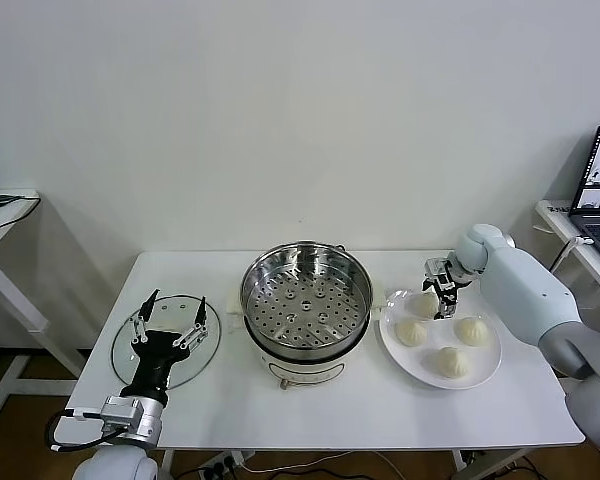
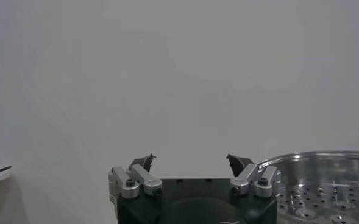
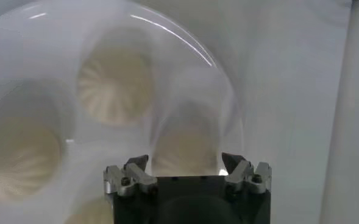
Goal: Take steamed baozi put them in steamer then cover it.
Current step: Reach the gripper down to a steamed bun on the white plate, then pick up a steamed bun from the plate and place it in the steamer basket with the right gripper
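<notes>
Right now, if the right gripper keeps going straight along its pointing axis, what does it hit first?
Most likely the baozi directly ahead of the right gripper, the one at the plate's far edge. The fingers are open and straddle it in the wrist view. Depth is unclear, so the remaining gap cannot be judged.

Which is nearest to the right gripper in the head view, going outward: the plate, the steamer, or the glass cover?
From the right gripper:
1. Plate, directly beneath it on the table's right side.
2. Steamer, mid-table, to the gripper's left.
3. Cover, far left, lying flat under the left gripper.
</notes>
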{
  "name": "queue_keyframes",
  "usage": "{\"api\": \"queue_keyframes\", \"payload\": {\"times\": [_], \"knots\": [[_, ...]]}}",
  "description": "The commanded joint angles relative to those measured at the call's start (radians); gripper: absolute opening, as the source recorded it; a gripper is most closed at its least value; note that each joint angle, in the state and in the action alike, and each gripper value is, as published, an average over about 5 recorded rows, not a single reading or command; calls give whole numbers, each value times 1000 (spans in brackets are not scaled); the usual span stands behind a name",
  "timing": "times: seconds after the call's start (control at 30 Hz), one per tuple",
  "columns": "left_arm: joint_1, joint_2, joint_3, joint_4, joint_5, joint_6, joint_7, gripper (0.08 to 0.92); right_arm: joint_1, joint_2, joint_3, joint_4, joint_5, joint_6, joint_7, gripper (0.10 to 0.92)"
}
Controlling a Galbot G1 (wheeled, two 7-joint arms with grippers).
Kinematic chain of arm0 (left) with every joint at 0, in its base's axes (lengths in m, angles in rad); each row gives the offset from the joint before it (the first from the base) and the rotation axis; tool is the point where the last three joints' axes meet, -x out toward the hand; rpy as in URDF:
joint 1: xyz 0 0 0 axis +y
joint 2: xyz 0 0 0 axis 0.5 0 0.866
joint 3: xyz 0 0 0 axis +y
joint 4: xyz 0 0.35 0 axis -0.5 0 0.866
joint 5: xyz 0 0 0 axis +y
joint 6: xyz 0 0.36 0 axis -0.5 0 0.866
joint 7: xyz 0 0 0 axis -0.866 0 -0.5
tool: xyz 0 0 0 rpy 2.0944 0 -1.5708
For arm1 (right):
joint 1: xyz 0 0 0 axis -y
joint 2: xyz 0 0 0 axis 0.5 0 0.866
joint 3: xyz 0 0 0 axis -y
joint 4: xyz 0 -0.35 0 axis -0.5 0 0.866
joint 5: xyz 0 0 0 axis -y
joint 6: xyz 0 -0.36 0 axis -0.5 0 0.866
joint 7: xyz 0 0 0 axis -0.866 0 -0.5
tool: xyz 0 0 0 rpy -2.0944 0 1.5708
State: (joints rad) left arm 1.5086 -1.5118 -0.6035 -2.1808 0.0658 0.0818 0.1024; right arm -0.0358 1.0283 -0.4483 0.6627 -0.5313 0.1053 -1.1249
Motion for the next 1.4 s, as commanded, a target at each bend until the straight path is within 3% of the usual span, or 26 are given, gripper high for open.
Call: {"api": "queue_keyframes", "payload": {"times": [0.03, 0.23, 0.6, 0.8, 1.0, 1.2, 1.4], "knots": [[-2, 1, -2, 3, 1, -1, 0, 823, 3, 18, 9, -21, -36, 3, 0, 823], [-8, 1, 1, 9, 0, 0, 0, 823, 0, 21, 11, -21, -37, 4, 5, 814], [-11, -1, 5, 14, 0, 0, 0, 823, -4, 16, 12, -9, -30, 10, 9, 663], [-10, -2, 6, 12, 0, 1, -2, 823, -1, -24, -8, 38, -3, 15, 2, 629], [-7, 3, 6, 7, 0, 3, 0, 823, 91, -169, -155, 247, 187, 1, -17, 625], [-10, 1, 13, 3, 3, 8, -1, 823, 379, -334, -431, 528, 419, 24, -35, 622], [-8, 2, 8, 1, 6, 11, -1, 823, 725, -366, -674, 767, 520, 136, -55, 628]]}}
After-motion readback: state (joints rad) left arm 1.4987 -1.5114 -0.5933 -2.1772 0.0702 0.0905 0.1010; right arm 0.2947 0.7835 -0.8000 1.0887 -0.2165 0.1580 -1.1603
